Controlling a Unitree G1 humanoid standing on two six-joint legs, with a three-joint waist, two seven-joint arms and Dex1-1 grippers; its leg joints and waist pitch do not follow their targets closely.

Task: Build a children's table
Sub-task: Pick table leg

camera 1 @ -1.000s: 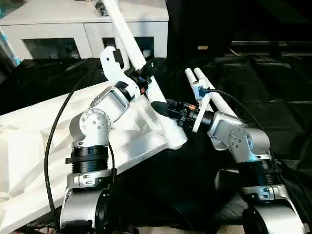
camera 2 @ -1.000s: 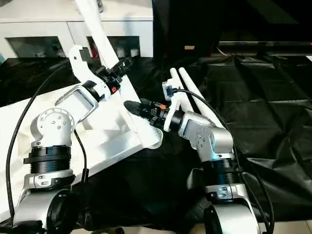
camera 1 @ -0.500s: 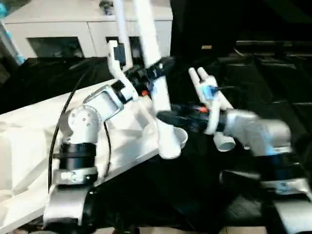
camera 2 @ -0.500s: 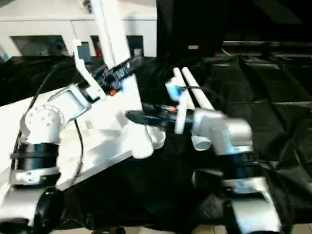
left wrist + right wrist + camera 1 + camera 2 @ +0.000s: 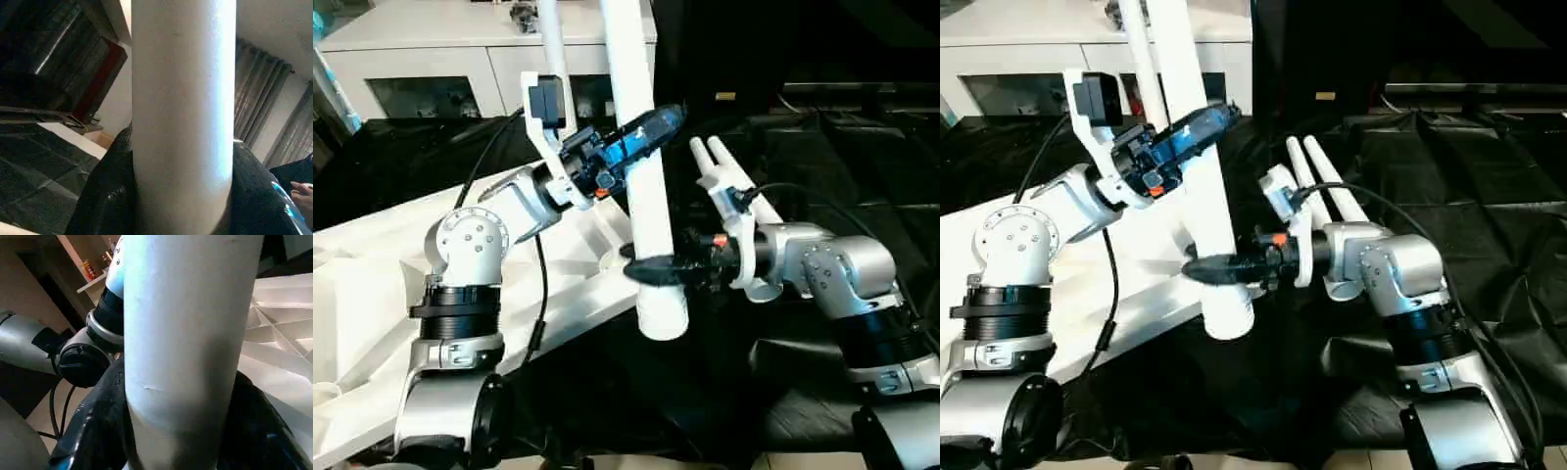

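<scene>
Leg (image 5: 646,186) held near upright above tabletop (image 5: 372,294) corner, both claws clamped on it: left claw (image 5: 641,132) high for steering, right claw (image 5: 656,269) near lower end for aiming. Spare legs (image 5: 729,181) beside tabletop on bench (image 5: 862,176).

Upright leg (image 5: 646,186) blocks mid-scene btwn both end effectors; spare legs (image 5: 729,181) crowd right side, black cloth (image 5: 1489,196) beyond open.

Bright glare on the white leg (image 5: 641,147); dark cloth (image 5: 1449,176) swallows detail; wrist close-ups look soft.
</scene>
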